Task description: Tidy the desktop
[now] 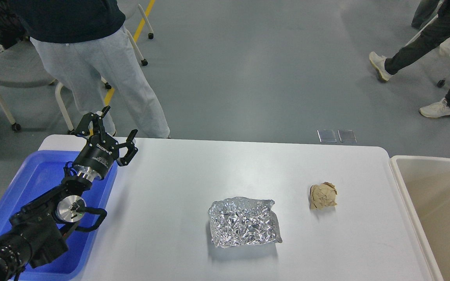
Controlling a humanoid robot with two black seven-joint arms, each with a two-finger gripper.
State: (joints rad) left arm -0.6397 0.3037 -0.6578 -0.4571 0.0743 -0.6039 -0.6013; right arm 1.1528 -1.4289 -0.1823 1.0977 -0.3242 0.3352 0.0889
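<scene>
- Desktop (170, 187) not tidy yet: crumpled foil bag (243, 227) sitting mid-table, brown paper ball (323, 196) just right of it
- Left gripper (116, 127) wide open, holding nothing, hovering over far corner of blue tray (33, 183)
- Right gripper out of view
- Probably best: come down over foil bag, pinch a raised ridge, squeeze gently so it doesn't slip

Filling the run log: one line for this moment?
left gripper open, empty, over blue plastic tray | crumpled foil packet, brown paper ball on white desktop

L arm (49, 218) reaches fwd, its 2 fingers (132, 150) spread wide, empty.
</scene>
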